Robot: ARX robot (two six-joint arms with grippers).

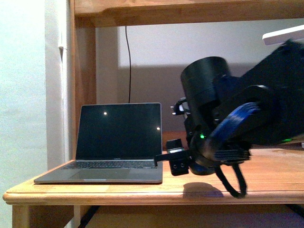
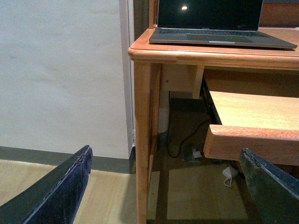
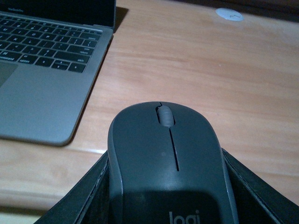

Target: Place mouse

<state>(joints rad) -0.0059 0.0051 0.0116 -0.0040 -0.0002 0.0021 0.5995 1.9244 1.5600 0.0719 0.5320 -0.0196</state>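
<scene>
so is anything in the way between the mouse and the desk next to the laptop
Nothing visible. The right gripper holds the mouse over bare desk; the laptop is off to one side and the white disc far beyond, both clear.

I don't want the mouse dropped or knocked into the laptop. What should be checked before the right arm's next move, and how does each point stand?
1. Small dark grey domed plastic mouse gripped between the right fingers: ok.
2. Bare wooden desk top ahead of the mouse: ok.
3. Mouse apart from the open grey laptop: ok, a gap shows.
4. Small flat white disc out of the way: ok, far across the desk.
5. Mouse already resting on the desk: cannot tell.
6. Left fingers apart, holding nothing: ok.
</scene>
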